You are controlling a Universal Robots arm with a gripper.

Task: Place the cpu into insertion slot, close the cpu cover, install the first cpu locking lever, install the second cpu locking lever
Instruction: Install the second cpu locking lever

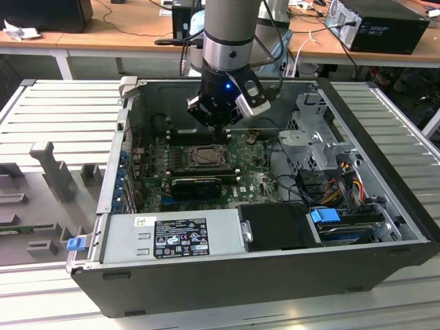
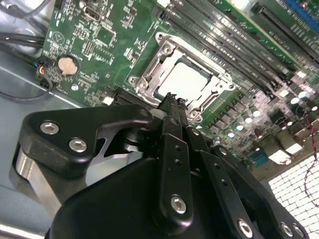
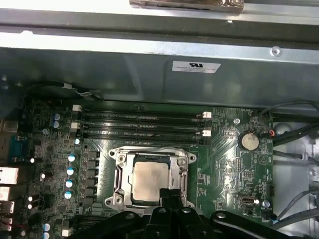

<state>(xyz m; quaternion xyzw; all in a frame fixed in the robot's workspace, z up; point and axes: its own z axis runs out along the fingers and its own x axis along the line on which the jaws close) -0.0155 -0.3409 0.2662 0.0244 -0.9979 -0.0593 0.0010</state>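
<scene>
1. The cpu (image 3: 149, 180) sits in the insertion slot (image 3: 121, 183), the cpu cover (image 3: 152, 154) closed over it
2. The gripper (image 2: 173, 99) hovers at the socket edge, fingers (image 2: 172, 130) pinched together, holding nothing
3. Judged step: the first locking lever, calling for a precise push

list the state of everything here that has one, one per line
cpu: seated in the insertion slot, metal top face up
cpu cover: closed down around the cpu
insertion slot: occupied
end effector: poised at the socket's edge, tip just above the cover
memory slots: a module in the near bank, none in the far bank
computer case: side panel off, interior exposed
coin cell battery: sitting in its holder
</scene>
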